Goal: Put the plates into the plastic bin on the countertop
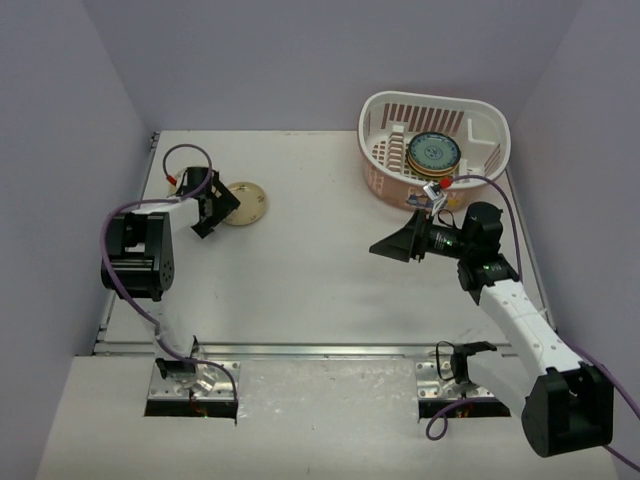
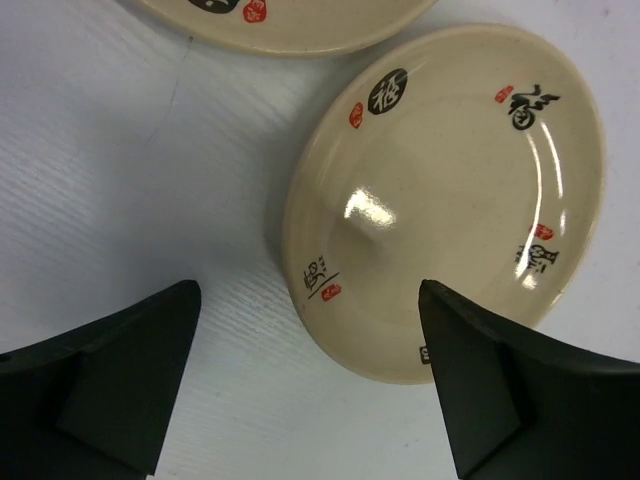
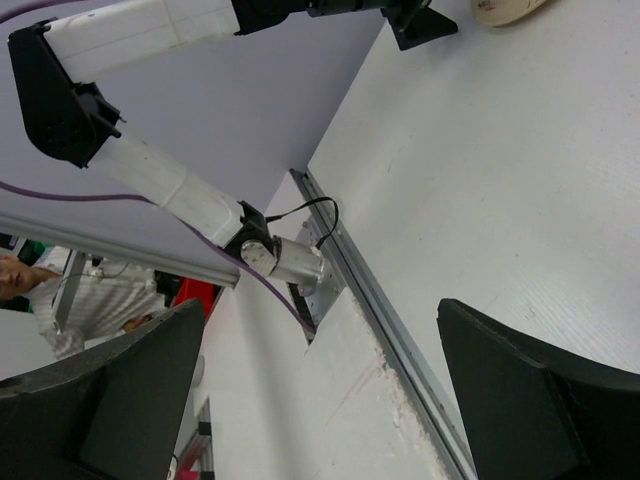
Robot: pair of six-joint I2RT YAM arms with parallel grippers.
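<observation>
A cream plate with dark characters (image 1: 247, 202) lies on the countertop (image 1: 320, 270) at the left. In the left wrist view this plate (image 2: 440, 190) lies just ahead of the jaws, with a second similar plate (image 2: 290, 22) at the top edge. My left gripper (image 1: 212, 208) (image 2: 308, 292) is open and empty, its jaws astride the plate's near rim. The plastic bin (image 1: 478, 118) stands at the back right and holds a stack of plates with a blue patterned one (image 1: 432, 152) on top. My right gripper (image 1: 392, 246) (image 3: 318, 312) is open and empty, in front of the bin.
The table's metal front edge (image 1: 320, 349) (image 3: 385, 310) runs along the near side. Purple walls enclose the table on three sides. The right wrist view shows the left arm (image 3: 150, 30) and the cream plate (image 3: 505, 10) far off.
</observation>
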